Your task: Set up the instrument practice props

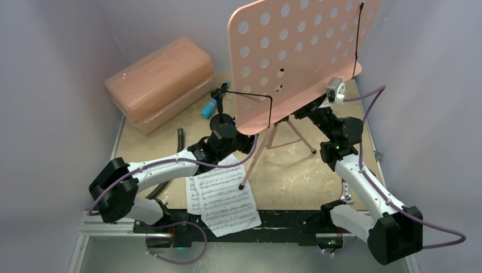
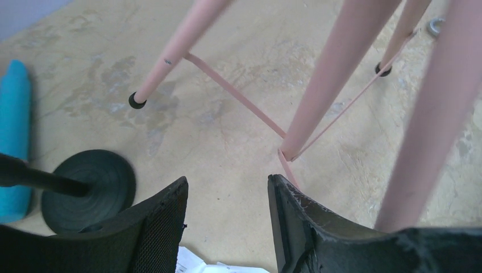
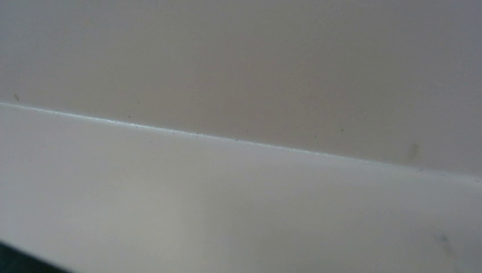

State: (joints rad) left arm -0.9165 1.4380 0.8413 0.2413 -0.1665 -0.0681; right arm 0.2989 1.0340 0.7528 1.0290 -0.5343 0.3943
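The pink perforated music stand point(image 1: 295, 57) is upright on its tripod legs point(image 2: 324, 91) at the table's middle. My left gripper point(image 2: 227, 181) hangs open and empty just above the table, between the legs and the round base of the black mic stand point(image 2: 91, 187), which stands upright point(image 1: 219, 108). The cyan microphone point(image 1: 210, 107) lies flat beside that base point(image 2: 14, 136). Two white sheet-music pages point(image 1: 227, 199) lie overlapped near the front edge. My right arm point(image 1: 341, 136) reaches under the stand's desk. Its fingers are hidden there, and the right wrist view shows only a pale surface close up.
A large translucent pink case point(image 1: 159, 79) lies at the back left. A long black tube point(image 1: 181, 139) runs beneath my left arm. A small metal ring point(image 2: 436, 24) sits beyond the far tripod leg. Grey walls close in on both sides.
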